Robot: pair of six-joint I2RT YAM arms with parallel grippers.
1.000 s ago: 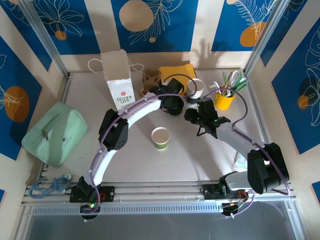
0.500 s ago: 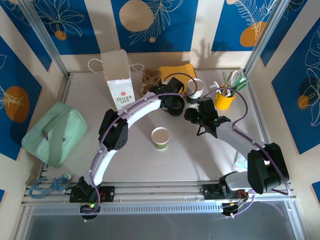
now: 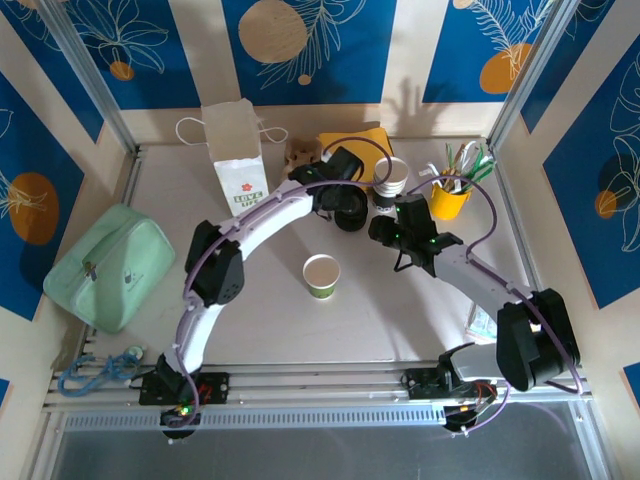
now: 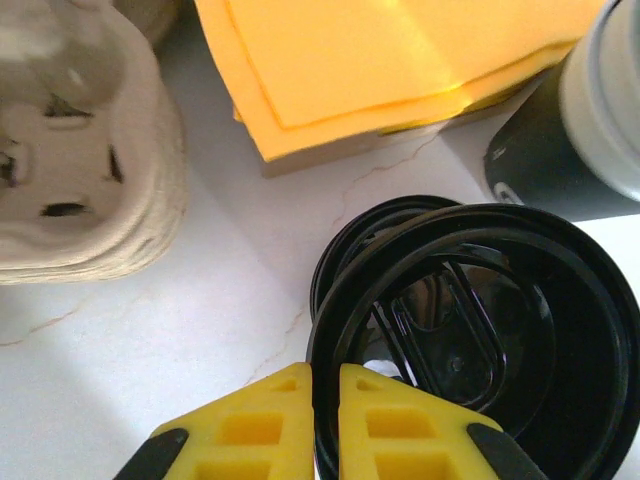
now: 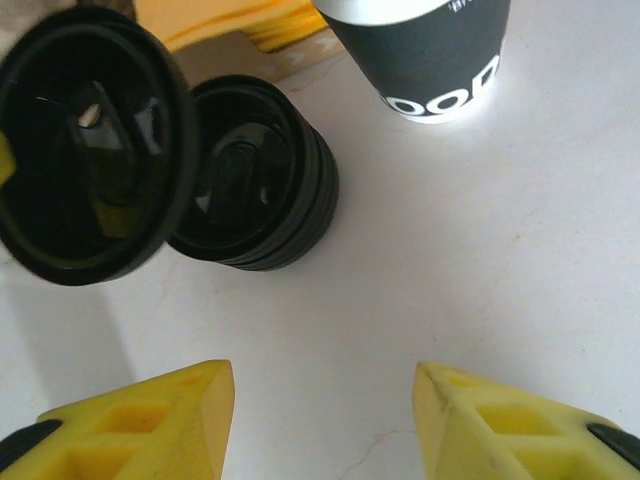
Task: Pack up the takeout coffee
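overhead look at a pale tabletop (image 3: 260,320), two robot arms reaching in from its near edge. near the tabletop's middle, a small paper cup with a green side (image 3: 321,276), upright, open top showing a pale inside, apart from both grippers and closer to the near edge than either.

toward the far edge, left gripper (image 4: 325,388), yellow fingertips almost together, pinching the rim of a round black plastic lid (image 4: 470,340); lid raised above and partly overlapping a short stack of black lids (image 4: 345,250) resting on the tabletop.

just right of that, right gripper (image 5: 320,400), yellow fingers spread well apart, holding nothing, bare tabletop between them, pointed toward the stack.

beside the stack, on its far right side, a black paper cup with a white rim (image 5: 430,60). behind the lids, a pile of yellow paper napkins (image 4: 400,60), and left of it a brown moulded pulp cup carrier (image 4: 80,170).

further left along the far edge, an upright white paper bag with string handles (image 3: 238,160). near the far right corner, a yellow mug holding cutlery (image 3: 450,198). at the left edge, a mint-green zipped pouch (image 3: 105,265).
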